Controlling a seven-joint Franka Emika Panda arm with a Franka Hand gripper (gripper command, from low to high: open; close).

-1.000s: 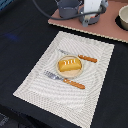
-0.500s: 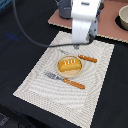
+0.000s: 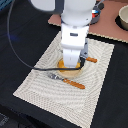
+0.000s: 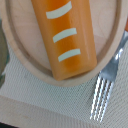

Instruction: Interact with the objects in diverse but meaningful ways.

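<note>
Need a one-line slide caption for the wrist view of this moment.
Wrist view: golden-yellow bread loaf with pale stripes lying on the round beige plate, fork beside the plate on the woven placemat.

Two cameras: one high and off the arm, one on the wrist looking straight down.

The exterior camera stood well back and above, looking down at an angle on the dark worktop (image 3: 20, 55), with the arm's white body hiding most of what lay beneath the tool. The wrist camera sat very near, facing down under the tool. Both views shared the golden-yellow bread loaf (image 4: 64, 35) (image 3: 62, 65) on the round beige plate (image 4: 30, 62) and the fork (image 4: 102, 97) (image 3: 59, 78) just beside it.
</note>
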